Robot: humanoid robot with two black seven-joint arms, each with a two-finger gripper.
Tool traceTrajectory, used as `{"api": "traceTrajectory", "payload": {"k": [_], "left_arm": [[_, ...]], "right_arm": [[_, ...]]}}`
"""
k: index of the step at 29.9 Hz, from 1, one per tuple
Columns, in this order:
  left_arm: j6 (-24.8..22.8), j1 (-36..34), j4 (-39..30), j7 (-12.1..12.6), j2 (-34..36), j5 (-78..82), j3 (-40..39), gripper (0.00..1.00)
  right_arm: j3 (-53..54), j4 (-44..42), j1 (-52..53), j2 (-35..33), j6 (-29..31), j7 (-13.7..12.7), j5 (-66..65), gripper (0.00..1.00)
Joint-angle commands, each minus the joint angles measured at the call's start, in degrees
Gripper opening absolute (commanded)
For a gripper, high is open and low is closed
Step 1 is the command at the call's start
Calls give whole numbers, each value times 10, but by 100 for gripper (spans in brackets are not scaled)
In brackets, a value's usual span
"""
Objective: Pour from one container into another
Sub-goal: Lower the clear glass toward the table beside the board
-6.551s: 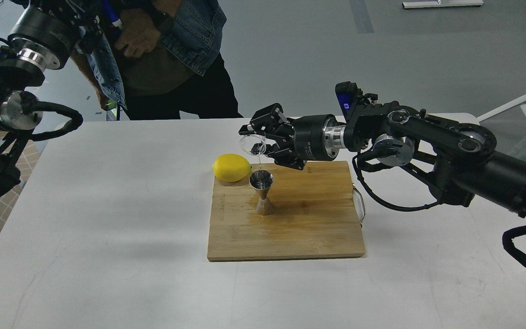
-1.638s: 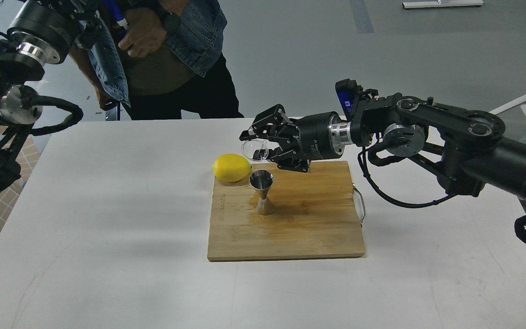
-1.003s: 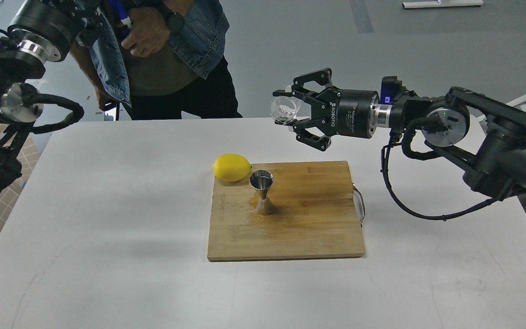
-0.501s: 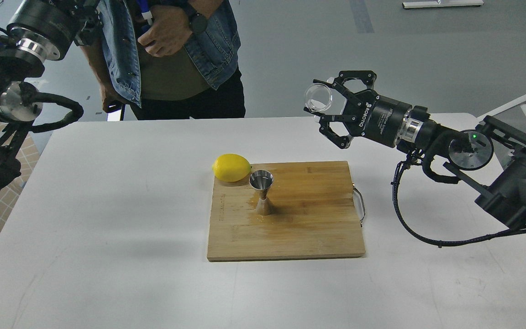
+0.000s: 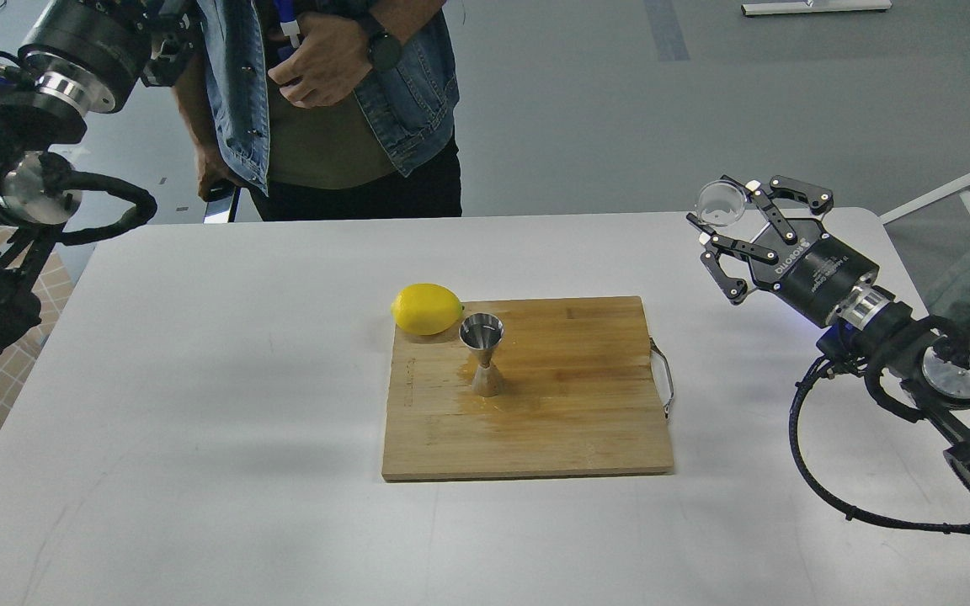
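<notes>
Step in hand: by the look of it the pour is done, and the clear glass tumbler (image 5: 722, 203) is being carried in the right gripper (image 5: 736, 220) at the right of the frame, well apart from the steel jigger (image 5: 482, 353).
Set-down advice: the tumbler is best turned upright before it is lowered, and a bare part of the white table (image 5: 199, 379) at the right should be chosen, clear of the cutting board (image 5: 552, 421).
Release advice: the fingers should be parted only once the thick base is resting flat.
Right gripper state: the fingers are being held clamped on the tumbler's wall.
Left gripper state: it is not being shown; only thick arm parts appear at the upper left of the frame.
Tumbler appearance: small, clear, lying tilted with its round face towards the upper left; its contents cannot be told.
Jigger appearance: shiny, hourglass-shaped, standing upright on the board at frame centre, just beside the lemon (image 5: 427, 308).
Board appearance: a darker, wet-looking patch is showing around the jigger's foot.
</notes>
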Motion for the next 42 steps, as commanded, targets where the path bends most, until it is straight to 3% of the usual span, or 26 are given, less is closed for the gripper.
{"api": "traceTrajectory", "payload": {"k": [1, 20, 42], "left_arm": [[-1, 0, 0, 0, -1, 0, 0, 98], [1, 0, 0, 1, -17, 1, 1, 98], [1, -3, 0, 4, -20, 1, 2, 98]], "right_arm": [[38, -3, -34, -2, 0, 0, 20, 44], [161, -18, -175, 62, 0, 3, 34, 46], [191, -69, -172, 112, 0, 2, 54, 45]]}}
